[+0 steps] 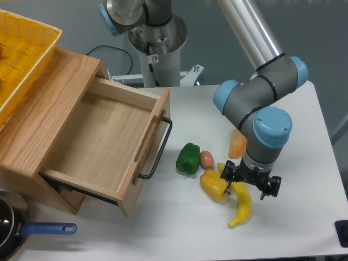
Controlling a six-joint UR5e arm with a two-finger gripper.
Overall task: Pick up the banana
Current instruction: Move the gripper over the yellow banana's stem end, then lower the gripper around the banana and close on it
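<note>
The banana (241,205) is long, curved and bright yellow. It lies on the white table at the front right, its upper end beside the yellow bell pepper (213,185). My gripper (248,186) hangs straight over the banana's upper half, jaws open on either side of it, with the fingers still well above the table. The banana's upper end is partly hidden under the gripper. Nothing is gripped.
A green pepper (188,158) and a brown egg-like piece (206,159) lie left of the gripper. An orange piece (237,143) lies behind it. An open wooden drawer (103,144) stands at the left, a yellow basket (22,54) above it, and a blue-handled pan (32,230) at the front left.
</note>
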